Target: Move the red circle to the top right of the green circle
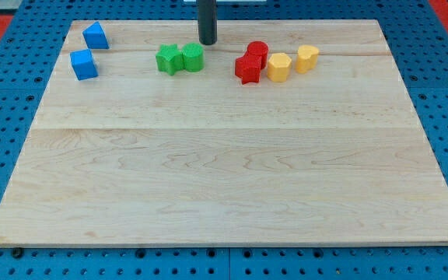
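Observation:
The red circle sits near the view's top, right of centre, touching a red star-shaped block just below and left of it. The green circle lies to the left, touching a green star-shaped block on its left. My tip is the lower end of the dark rod, just above and right of the green circle, well left of the red circle.
A yellow hexagon-like block and a yellow rounded block lie right of the red blocks. Two blue blocks sit at the view's top left. The wooden board lies on a blue pegboard.

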`<action>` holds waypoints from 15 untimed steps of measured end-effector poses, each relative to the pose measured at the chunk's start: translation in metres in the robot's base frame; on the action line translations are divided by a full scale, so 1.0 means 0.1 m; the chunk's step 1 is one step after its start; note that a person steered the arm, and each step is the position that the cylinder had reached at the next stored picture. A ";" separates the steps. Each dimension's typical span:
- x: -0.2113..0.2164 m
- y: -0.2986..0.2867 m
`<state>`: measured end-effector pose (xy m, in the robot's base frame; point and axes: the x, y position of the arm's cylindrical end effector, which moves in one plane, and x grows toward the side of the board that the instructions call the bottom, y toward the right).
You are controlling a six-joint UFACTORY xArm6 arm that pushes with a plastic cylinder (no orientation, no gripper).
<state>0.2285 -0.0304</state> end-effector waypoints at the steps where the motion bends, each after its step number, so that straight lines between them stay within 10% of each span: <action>1: -0.36 0.06; 5: 0.08 1.37; 11: 0.82 0.51; 15: 0.09 0.29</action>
<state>0.2373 -0.0010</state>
